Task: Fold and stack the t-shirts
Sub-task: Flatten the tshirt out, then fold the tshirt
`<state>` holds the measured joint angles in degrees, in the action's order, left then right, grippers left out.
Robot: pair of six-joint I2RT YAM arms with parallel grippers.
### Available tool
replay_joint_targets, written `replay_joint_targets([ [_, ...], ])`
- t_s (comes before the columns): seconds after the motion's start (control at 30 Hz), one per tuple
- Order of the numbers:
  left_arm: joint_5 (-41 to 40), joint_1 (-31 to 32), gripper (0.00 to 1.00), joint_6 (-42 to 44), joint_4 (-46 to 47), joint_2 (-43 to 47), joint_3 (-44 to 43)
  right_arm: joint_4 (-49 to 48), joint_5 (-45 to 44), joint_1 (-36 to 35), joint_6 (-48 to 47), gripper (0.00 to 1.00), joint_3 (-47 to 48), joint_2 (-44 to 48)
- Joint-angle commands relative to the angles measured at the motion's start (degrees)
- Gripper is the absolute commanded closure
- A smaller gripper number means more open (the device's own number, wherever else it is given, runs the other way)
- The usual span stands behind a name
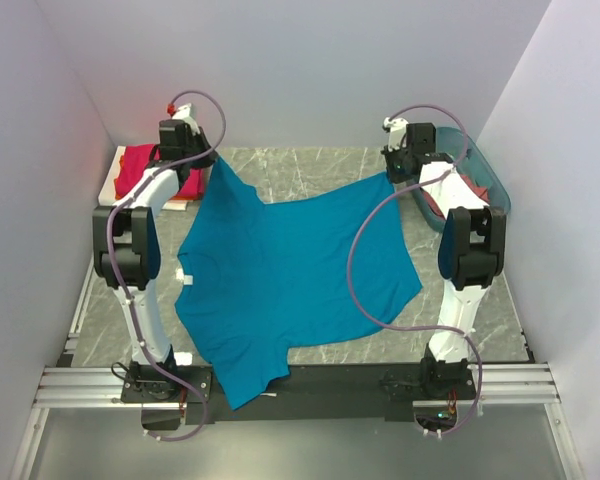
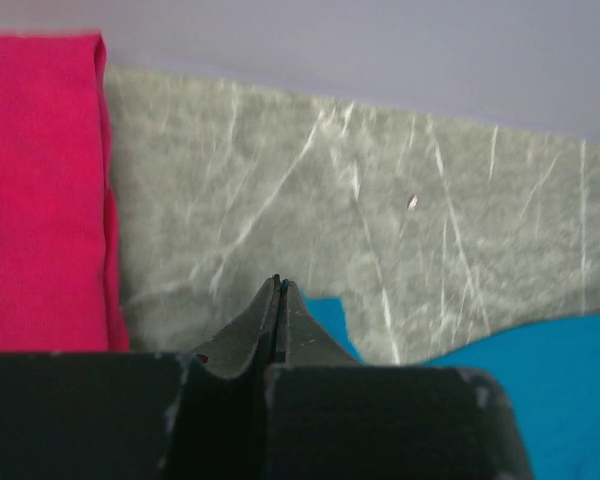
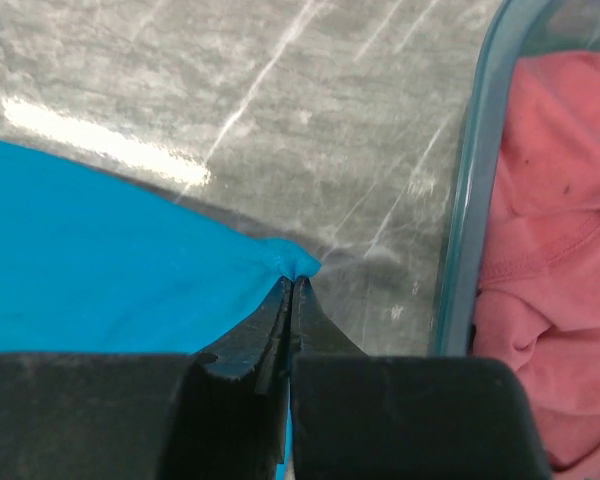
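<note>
The teal-blue t-shirt [image 1: 290, 270] is stretched over the table's middle, its near part draped over the front edge. My left gripper [image 1: 212, 160] is shut on its far left corner; in the left wrist view the jaws [image 2: 279, 285] are pressed together with teal cloth [image 2: 330, 318] beside them. My right gripper [image 1: 392, 172] is shut on the far right corner, the cloth bunched at the tips [image 3: 293, 280]. A folded magenta-red t-shirt [image 1: 140, 170] lies at the far left, also in the left wrist view [image 2: 40, 190]. A salmon-pink t-shirt [image 3: 550, 260] lies crumpled in the basket.
A translucent teal plastic basket [image 1: 495, 190] stands at the far right, its rim close to my right gripper [image 3: 475, 180]. A flat white board [image 1: 115, 185] lies under the magenta-red shirt. White walls close in the left, right and back.
</note>
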<state>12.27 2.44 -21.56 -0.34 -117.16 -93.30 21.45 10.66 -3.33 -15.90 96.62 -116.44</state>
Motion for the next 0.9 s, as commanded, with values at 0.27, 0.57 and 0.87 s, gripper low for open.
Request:
replay_joint_targets([
  [0.27,4.5,-0.1,1.0,2.8,4.5,12.6,10.3,-1.3,3.5,1.5,0.3,1.0,-4.6,2.4],
  [0.57,5.0,-0.1,1.0,3.8,4.7,19.2,16.4,-1.1,3.8,1.6,-0.7,1.0,-7.1,3.2],
  [0.87,3.7,-0.2,1.0,4.6,4.0,24.1,20.1,-2.6,3.9,3.1,0.1,1.0,-8.6,5.4],
])
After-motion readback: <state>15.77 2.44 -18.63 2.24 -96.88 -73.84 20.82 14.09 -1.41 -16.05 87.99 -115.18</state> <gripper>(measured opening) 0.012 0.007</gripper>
